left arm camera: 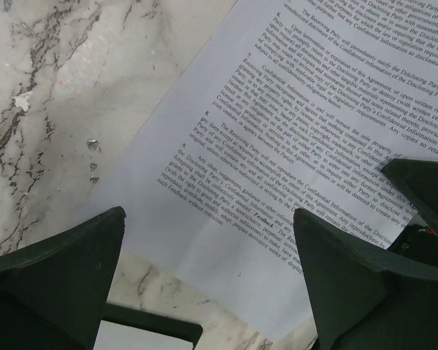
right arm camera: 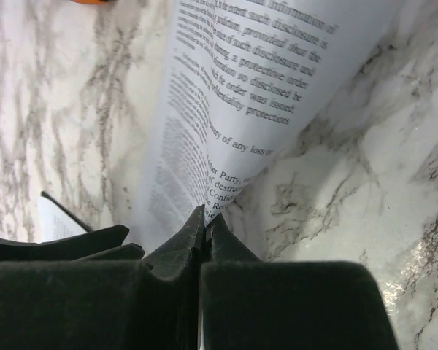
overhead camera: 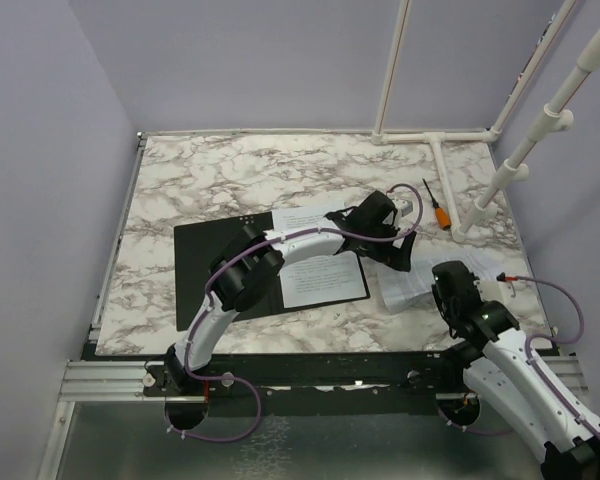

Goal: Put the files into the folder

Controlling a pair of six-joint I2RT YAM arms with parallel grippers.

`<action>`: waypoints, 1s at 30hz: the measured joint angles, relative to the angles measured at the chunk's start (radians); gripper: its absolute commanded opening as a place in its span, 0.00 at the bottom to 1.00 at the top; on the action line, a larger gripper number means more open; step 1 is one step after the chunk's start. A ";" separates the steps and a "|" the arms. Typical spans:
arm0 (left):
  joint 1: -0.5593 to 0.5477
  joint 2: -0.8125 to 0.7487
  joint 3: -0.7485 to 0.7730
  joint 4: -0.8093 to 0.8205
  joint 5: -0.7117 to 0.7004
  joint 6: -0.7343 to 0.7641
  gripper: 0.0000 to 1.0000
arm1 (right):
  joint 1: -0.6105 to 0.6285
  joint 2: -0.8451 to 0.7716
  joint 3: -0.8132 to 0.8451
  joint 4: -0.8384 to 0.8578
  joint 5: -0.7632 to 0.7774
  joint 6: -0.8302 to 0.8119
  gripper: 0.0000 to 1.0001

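From above, the folder [overhead camera: 200,262] lies open on the table [overhead camera: 180,180], with the first sheet [overhead camera: 320,280] on it and the second sheet [overhead camera: 405,285] just beside it. At the left wrist, the left claw [left arm camera: 208,219] hangs wide open over the second sheet [left arm camera: 292,131]. At the right wrist, the right claw [right arm camera: 204,219] pinches that sheet [right arm camera: 233,87].

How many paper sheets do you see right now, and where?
2. The first sheet lies on the open folder. The second sheet lies on the marble table right of it, an edge pinched in the right claw. Others could hide underneath.
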 measured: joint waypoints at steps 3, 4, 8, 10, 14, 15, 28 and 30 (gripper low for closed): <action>0.000 -0.042 0.001 -0.014 -0.018 -0.002 0.99 | 0.000 -0.034 0.046 -0.025 0.019 -0.066 0.01; 0.000 -0.058 0.001 -0.016 -0.026 -0.003 0.99 | 0.000 -0.049 0.061 -0.028 0.024 -0.097 0.01; 0.008 -0.158 0.004 -0.038 -0.099 -0.010 0.99 | 0.000 -0.119 0.107 -0.015 0.023 -0.256 0.01; 0.016 -0.208 0.004 -0.048 -0.127 -0.018 0.99 | 0.000 -0.157 0.124 0.008 0.008 -0.344 0.01; 0.053 -0.319 -0.034 -0.051 -0.174 -0.042 0.99 | 0.000 -0.210 0.162 0.085 -0.060 -0.528 0.01; 0.069 -0.356 -0.061 -0.050 -0.185 -0.051 0.99 | 0.000 -0.213 0.176 0.106 -0.082 -0.566 0.01; 0.220 -0.660 -0.378 -0.074 -0.245 -0.098 0.99 | 0.000 0.044 0.390 0.294 -0.488 -0.856 0.01; 0.245 -0.731 -0.427 -0.073 -0.246 -0.104 0.99 | 0.000 0.085 0.418 0.313 -0.558 -0.882 0.01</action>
